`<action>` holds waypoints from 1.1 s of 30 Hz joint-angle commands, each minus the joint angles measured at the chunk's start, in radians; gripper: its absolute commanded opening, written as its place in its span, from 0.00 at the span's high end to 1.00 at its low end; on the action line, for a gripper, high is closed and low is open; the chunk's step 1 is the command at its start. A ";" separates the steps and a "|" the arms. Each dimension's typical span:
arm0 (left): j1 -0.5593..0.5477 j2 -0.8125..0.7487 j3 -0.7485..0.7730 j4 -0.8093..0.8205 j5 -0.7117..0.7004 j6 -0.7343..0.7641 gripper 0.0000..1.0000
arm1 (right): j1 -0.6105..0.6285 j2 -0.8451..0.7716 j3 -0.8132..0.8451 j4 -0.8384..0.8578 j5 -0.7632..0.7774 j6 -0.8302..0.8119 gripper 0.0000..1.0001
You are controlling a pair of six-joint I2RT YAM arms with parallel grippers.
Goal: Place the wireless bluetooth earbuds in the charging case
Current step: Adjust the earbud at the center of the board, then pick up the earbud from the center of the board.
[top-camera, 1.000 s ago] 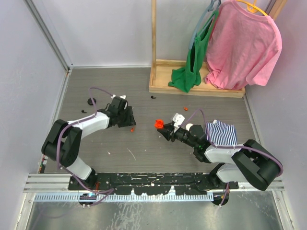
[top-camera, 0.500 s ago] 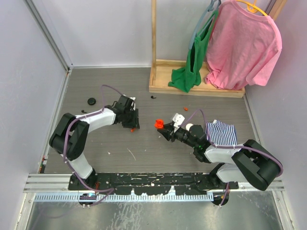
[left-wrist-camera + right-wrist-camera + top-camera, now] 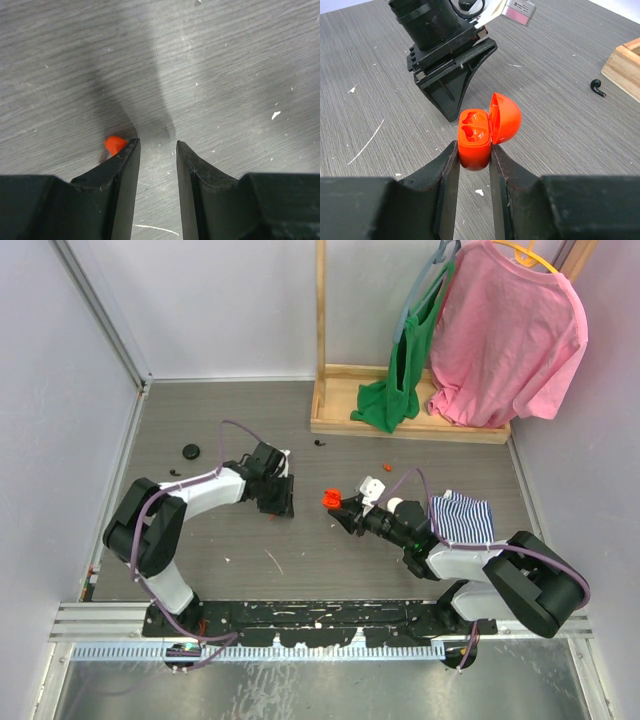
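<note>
My right gripper [image 3: 472, 150] is shut on the red charging case [image 3: 474, 135], held above the table with its lid [image 3: 506, 117] flipped open to the right. Both wells inside are empty. In the top view the case [image 3: 328, 499] sits mid-table, facing my left gripper [image 3: 283, 508]. The left gripper [image 3: 157, 145] is down at the table, jaws a narrow gap apart with only bare tabletop between them. A red earbud [image 3: 115, 144] lies just outside its left finger [image 3: 125, 170], partly hidden by it. Another red earbud [image 3: 387, 466] lies near the wooden rack.
A black earbud [image 3: 598, 87] lies by the wooden rack base [image 3: 410, 425]. A black disc [image 3: 190, 451] sits at far left. Striped cloth [image 3: 462, 517] lies beside my right arm. A pink shirt [image 3: 510, 335] and green cloth [image 3: 400, 380] hang on the rack.
My left gripper has slid right and nearer, down beside the red earbud, and its jaws have narrowed. The right gripper and the case have not moved.
</note>
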 commanded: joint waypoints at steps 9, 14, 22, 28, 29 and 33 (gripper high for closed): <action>-0.011 -0.140 0.066 -0.134 -0.133 0.074 0.57 | 0.007 -0.011 0.036 0.038 0.016 -0.021 0.99; -0.011 -0.105 0.101 -0.191 -0.178 0.170 0.57 | 0.007 -0.014 0.036 0.036 0.016 -0.023 0.99; -0.011 -0.011 0.164 -0.230 -0.142 0.279 0.53 | 0.009 -0.012 0.036 0.034 0.018 -0.025 0.99; -0.010 0.037 0.200 -0.262 -0.138 0.326 0.57 | 0.010 -0.012 0.038 0.034 0.016 -0.026 0.99; -0.011 0.046 0.207 -0.270 -0.133 0.334 0.58 | 0.010 -0.012 0.037 0.033 0.016 -0.025 0.99; -0.011 0.078 0.226 -0.283 -0.102 0.352 0.61 | 0.011 -0.011 0.038 0.032 0.016 -0.026 0.99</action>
